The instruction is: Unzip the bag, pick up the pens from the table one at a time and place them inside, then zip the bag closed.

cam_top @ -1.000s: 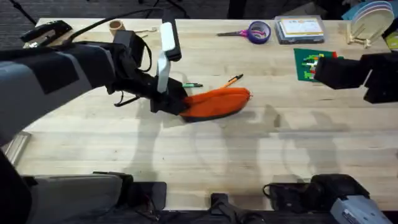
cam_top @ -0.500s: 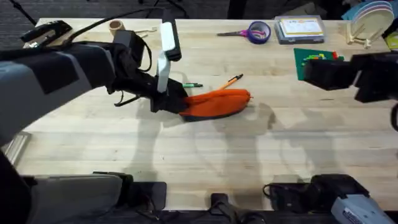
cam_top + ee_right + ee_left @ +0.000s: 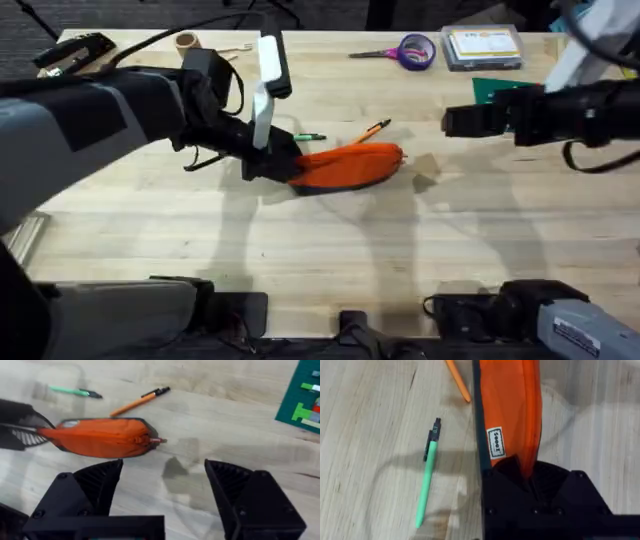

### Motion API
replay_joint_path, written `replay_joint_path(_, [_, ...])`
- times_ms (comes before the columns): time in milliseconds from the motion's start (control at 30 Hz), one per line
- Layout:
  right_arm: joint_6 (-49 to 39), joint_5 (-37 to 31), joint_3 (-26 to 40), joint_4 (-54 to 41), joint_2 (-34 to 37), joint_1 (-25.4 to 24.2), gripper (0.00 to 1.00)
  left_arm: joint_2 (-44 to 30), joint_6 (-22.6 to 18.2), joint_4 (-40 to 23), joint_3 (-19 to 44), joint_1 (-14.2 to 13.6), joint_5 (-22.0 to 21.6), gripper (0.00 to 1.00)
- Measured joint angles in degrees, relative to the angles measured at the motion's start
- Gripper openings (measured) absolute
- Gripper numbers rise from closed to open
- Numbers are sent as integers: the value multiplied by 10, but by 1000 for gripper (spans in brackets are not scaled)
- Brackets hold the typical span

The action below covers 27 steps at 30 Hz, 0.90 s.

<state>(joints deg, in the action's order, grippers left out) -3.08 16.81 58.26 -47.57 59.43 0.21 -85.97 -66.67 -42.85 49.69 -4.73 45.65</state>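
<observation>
Setting: a robot test bench in a lab or workshop room.
Worktop [image 3: 330, 250]: wide, pale wooden planks, bare of any cloth.
Fixed equipment: two black robot arms mounted at the near edge, with cables trailing across the far left corner.
Loose items: pink-handled scissors [image 3: 400, 50], a clear plastic box [image 3: 483, 46], a green board [image 3: 500, 100] with coloured pieces, a roll of tape [image 3: 186, 43] and a rack of plates [image 3: 592, 35], laid out along the far edge like practice props.
Floor: dark carpet beyond the far edge, with stand legs on it.
Household or office furniture: cannot tell.
</observation>
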Motion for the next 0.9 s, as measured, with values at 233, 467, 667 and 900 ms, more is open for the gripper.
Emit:
replay_joint_path(233, [-81,0,0,9,42,2,997,0,0,0,0,0,0,41])
replay_joint_path(467, [-161,0,0,12,49,2,997,0,0,0,0,0,0,41])
replay_joint_path(667, [-253,0,0,50,49,4,997,0,0,0,0,0,0,41])
replay_joint_path(900, [-378,28,0,52,49,5,997,0,0,0,0,0,0,41])
